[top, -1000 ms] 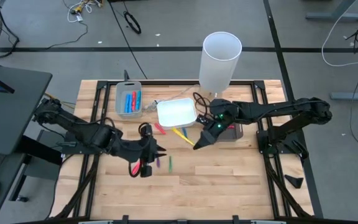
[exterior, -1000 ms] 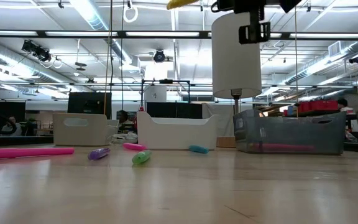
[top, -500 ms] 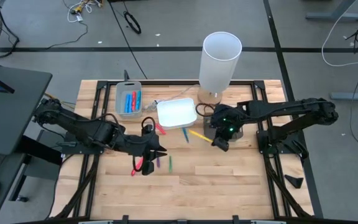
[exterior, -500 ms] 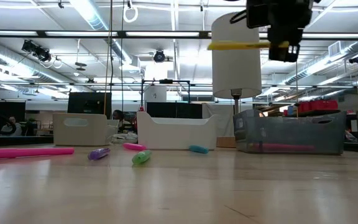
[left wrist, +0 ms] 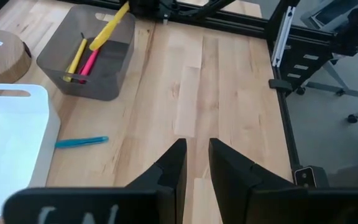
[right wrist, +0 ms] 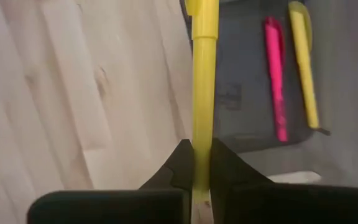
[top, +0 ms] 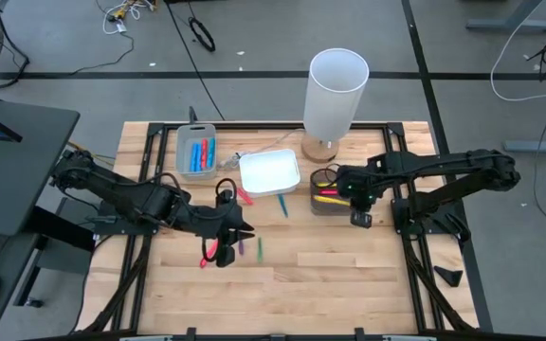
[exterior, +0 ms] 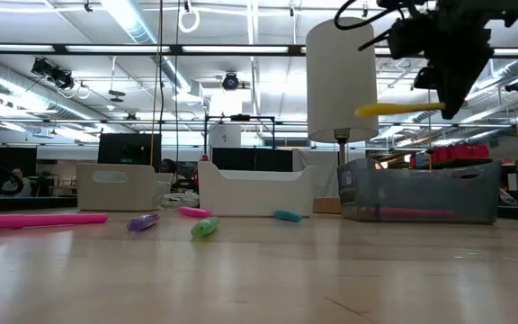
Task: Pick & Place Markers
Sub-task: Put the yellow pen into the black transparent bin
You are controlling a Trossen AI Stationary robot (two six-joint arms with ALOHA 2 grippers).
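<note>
Above the dark tray (top: 328, 202), a yellow marker (right wrist: 203, 93) was clamped in the right gripper (right wrist: 194, 163), not yet released. Tray already held one pink and one yellow marker. Grey tray (top: 196, 150) held blue and red ones. Left: pink, purple, green and blue markers loose on the tabletop (top: 349, 275). Left gripper (left wrist: 195, 165), fingers slightly apart and empty, hovered near the pink marker (top: 209, 253).

From above, the left hand (top: 227, 233) covers a small part of a pink marker (top: 209, 254). The right hand's (right wrist: 202, 163) yellow marker (right wrist: 204, 81) runs off the wrist picture's edge. The markers in the grey tray (top: 197, 152) are too small to count.
</note>
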